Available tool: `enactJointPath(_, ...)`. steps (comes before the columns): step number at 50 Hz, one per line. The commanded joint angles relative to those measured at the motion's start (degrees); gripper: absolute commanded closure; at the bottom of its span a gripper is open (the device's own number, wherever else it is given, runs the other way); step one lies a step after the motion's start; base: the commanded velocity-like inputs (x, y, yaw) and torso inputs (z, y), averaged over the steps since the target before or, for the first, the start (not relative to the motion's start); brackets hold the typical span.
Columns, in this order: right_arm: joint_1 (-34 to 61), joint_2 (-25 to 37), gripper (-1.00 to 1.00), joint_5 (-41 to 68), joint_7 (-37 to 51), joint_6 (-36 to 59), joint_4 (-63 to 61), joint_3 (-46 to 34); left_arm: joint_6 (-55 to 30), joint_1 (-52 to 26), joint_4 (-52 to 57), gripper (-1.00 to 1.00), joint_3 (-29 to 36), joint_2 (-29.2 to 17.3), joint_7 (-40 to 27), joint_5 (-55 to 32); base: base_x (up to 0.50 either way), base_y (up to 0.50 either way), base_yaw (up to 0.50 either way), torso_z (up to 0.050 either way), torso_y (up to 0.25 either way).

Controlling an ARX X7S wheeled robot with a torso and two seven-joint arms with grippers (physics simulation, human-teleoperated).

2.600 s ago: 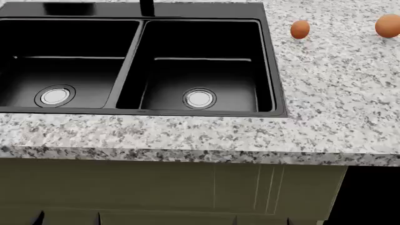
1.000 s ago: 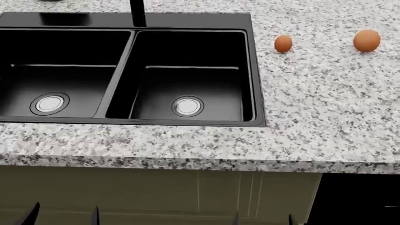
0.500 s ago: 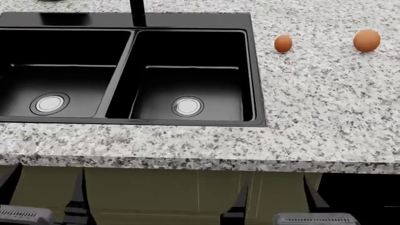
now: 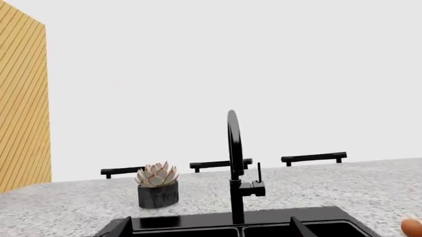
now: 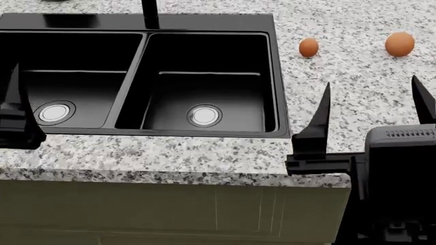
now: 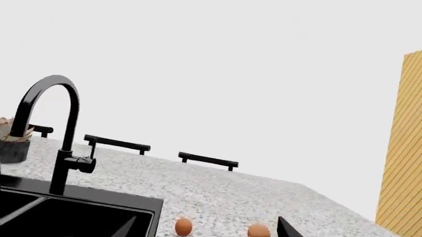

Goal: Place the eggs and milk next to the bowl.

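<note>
Two orange-brown eggs lie on the speckled counter to the right of the sink: the smaller-looking egg close to the sink rim and the other egg further right. They show again as the near egg and the far egg in the right wrist view. My right gripper is open and hovers over the counter's front, short of both eggs, holding nothing. My left gripper is open over the left basin, with one finger at the head view's edge. The milk and the bowl are out of view.
A black double sink fills the counter's left, with a tall black faucet behind the divider. A potted succulent stands behind the sink. Wood-slat panels flank the counter, whose front edge runs below.
Both arms have risen from below the counter's front edge. The right gripper now stands over the counter before the eggs, the left over the left basin. The eggs have not moved.
</note>
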Motion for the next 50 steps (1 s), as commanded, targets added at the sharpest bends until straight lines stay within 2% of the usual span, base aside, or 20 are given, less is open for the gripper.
enactJointPath(1, 8.09, 2.57, -1.00, 0.00, -2.21, 8.46, -3.81, 2.98, -4.16, -9.49, -2.79, -1.00, -1.91, -1.67, 0.98, 1.02, 0.00, 0.00, 0.00, 0.000, 0.000)
enactJointPath(11, 9.97, 2.96, -1.00, 0.51, -2.29, 10.26, -4.37, 2.83, -2.55, -9.39, -3.55, -1.00, -2.05, -2.29, 1.26, 1.42, 0.00, -0.02, 0.00, 0.000, 0.000)
enactJointPath(21, 8.69, 2.72, -1.00, 0.74, -1.97, 9.80, -4.71, 3.36, -2.43, -8.50, -3.16, -1.00, -2.60, -1.89, 1.27, 0.35, -0.02, -0.50, 0.00, 0.000, 0.000)
enactJointPath(33, 8.18, 3.44, -1.00, 0.50, -1.80, 9.32, -4.67, 3.80, -0.24, -7.56, -3.82, -1.00, -0.34, -1.58, 0.97, 2.20, -0.02, -0.50, 0.00, 0.000, 0.000)
enactJointPath(50, 8.88, 3.37, -1.00, 1.03, -1.65, 10.13, -5.45, 3.30, -1.09, -6.56, -2.65, -1.00, -2.56, -1.20, 1.65, -1.44, -0.02, -0.50, 0.00, 0.000, 0.000)
